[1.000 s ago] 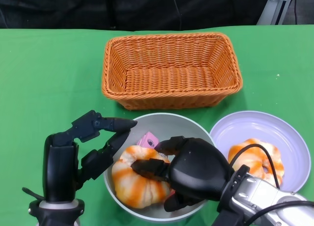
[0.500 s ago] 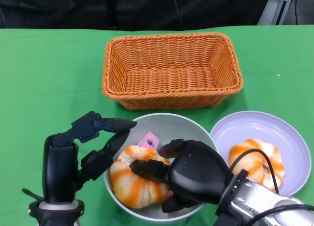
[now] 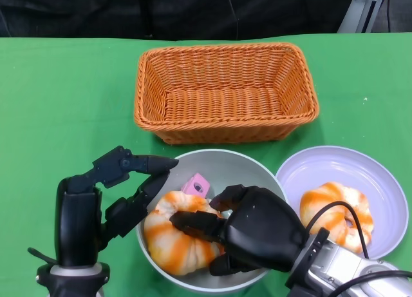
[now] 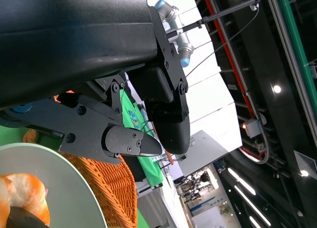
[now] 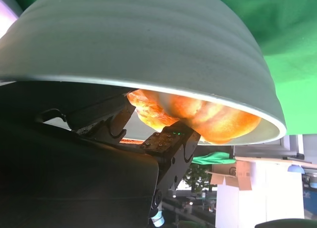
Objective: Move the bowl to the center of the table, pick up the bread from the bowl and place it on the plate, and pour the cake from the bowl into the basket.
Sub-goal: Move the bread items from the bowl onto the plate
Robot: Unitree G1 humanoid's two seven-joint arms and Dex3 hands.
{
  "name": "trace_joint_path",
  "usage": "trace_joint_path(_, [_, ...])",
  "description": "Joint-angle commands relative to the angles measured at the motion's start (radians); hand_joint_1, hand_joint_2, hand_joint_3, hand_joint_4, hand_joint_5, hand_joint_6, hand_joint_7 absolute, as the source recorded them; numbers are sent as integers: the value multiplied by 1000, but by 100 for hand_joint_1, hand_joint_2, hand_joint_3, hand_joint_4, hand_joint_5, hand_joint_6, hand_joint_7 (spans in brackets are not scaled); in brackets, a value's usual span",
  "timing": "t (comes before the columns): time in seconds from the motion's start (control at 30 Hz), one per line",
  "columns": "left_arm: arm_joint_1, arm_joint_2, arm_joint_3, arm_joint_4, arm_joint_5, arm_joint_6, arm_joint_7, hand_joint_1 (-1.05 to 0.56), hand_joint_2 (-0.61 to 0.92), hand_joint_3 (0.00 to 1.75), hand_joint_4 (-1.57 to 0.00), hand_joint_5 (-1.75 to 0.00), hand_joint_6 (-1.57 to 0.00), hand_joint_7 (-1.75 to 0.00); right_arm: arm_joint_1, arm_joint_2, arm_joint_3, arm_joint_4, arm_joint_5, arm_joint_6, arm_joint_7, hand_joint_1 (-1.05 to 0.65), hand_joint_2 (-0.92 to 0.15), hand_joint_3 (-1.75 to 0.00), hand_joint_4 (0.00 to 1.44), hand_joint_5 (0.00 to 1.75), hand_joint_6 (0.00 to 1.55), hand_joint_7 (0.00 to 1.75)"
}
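The grey bowl (image 3: 219, 154) stands at the near middle of the table and holds an orange-and-white striped bread (image 3: 168, 244) and a small pink cake (image 3: 195, 184). My right hand (image 3: 257, 229) reaches in from the right and touches the bread, fingers over its top and thumb at its near side. In the right wrist view the fingers (image 5: 171, 144) touch the bread (image 5: 208, 114) under the bowl (image 5: 148, 40) rim. My left hand (image 3: 109, 194) stands at the bowl's left rim with its fingers closed, holding nothing. The lilac plate (image 3: 322, 165) lies right of the bowl.
A second striped bread (image 3: 335, 207) lies on the plate. The wicker basket (image 3: 225, 91) stands behind the bowl, with nothing in it. Green cloth covers the table. The right arm's cable crosses the plate's near side.
My right hand has slid a little left and lower onto the bread, and the bread has shifted slightly left in the bowl. The left hand has stayed put.
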Motion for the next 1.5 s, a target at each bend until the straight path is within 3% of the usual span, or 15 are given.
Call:
trace_joint_path(0.03, [8, 7, 4, -7, -6, -8, 10, -24, 92, 20, -84, -98, -99, -53, 21, -16, 22, 80, 14, -68, -10, -34, -88, 0, 102, 24, 99, 5])
trace_joint_path(0.17, [9, 6, 1, -7, -15, -9, 6, -23, 92, 20, -84, -97, -100, -52, 6, -4, 29, 132, 15, -109, -85, -30, -87, 0, 108, 28, 107, 6])
trace_joint_path(0.63, [13, 3, -3, -6, -23, -12, 4, -18, 92, 22, -85, -97, -101, -51, -13, 11, 31, 177, 34, -157, -106, -30, -89, 0, 111, 35, 114, 3])
trace_joint_path(0.7, [15, 3, -3, -8, -21, -9, 4, -19, 92, 22, -84, -97, -101, -51, -16, 13, 30, 185, 35, -161, -112, -29, -88, 0, 102, 57, 115, 2])
trace_joint_path(0.8, [14, 5, -1, -6, -16, -10, 6, -21, 92, 22, -84, -96, -100, -50, -22, 20, 29, 204, 36, -175, -144, -29, -87, 0, 98, 66, 116, 1])
trace_joint_path(0.9, [13, 7, 2, -3, -14, -11, 8, -21, 92, 21, -84, -96, -101, -50, -30, 27, 28, 226, 45, -189, -157, -28, -87, 0, 88, 90, 115, 1])
trace_joint_path(1.17, [12, 8, 1, 0, -24, -14, 3, -22, 92, 20, -85, -97, -101, -50, -51, 24, 15, 245, 66, -231, -187, -29, -87, 0, 88, 90, 116, 1])
trace_joint_path(1.27, [12, 8, 2, 3, -22, -13, 4, -21, 92, 20, -85, -97, -101, -50, -60, 25, 4, 260, 79, -256, -209, -27, -86, 0, 84, 120, 119, 2])
trace_joint_path(1.5, [5, 8, 3, 13, -26, -19, 4, -20, 92, 20, -85, -96, -102, -49, -69, 26, -13, 283, 81, -285, -246, -25, -89, 0, 82, 126, 120, 2])
